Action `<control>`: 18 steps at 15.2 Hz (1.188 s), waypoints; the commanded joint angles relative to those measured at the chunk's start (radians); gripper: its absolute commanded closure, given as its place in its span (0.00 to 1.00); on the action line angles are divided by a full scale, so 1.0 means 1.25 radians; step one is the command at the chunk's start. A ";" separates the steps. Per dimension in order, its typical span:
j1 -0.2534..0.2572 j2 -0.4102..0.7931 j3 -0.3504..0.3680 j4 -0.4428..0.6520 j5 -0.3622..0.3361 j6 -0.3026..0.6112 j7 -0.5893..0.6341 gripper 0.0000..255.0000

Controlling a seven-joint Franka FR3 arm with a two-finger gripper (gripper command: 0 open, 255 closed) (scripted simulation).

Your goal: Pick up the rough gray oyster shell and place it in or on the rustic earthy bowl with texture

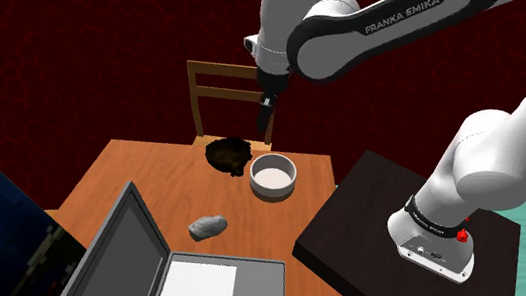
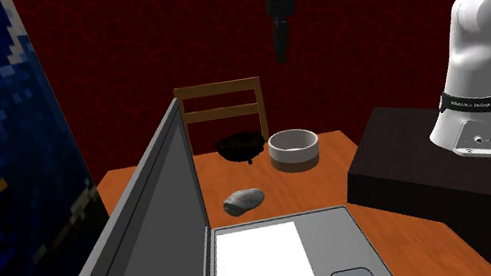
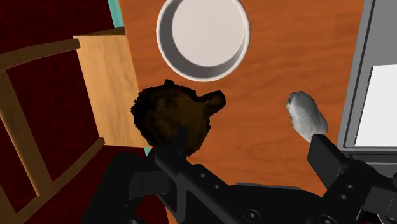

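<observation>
Above far table edge, shoulder view: my pincer [image 1: 267,111] hangs high over white bowl, carrying nothing. Shell [image 1: 207,226] lies on table [image 1: 123,177], nearer, toward shoulder view's left, close to laptop [image 1: 113,273]. White bowl [image 1: 272,176] sits just beside dark one.

Second exterior view: pincer [image 2: 281,40] well above chair [image 2: 218,90]. Shell [image 2: 243,200] lies near laptop lid, apart from both bowls.

Wrist view: fingers [image 3: 326,156] spread wide, empty. Shell [image 3: 305,116] near one finger, untouched.

My guess: height gives clearance over bowls; descent onto shell not yet begun.
</observation>
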 commanded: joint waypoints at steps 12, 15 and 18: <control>0.049 0.361 0.075 0.106 -0.198 0.199 0.089 0.00; 0.076 0.449 0.070 0.148 -0.262 0.225 0.120 0.00; 0.111 0.535 0.057 0.196 -0.321 0.245 0.145 0.00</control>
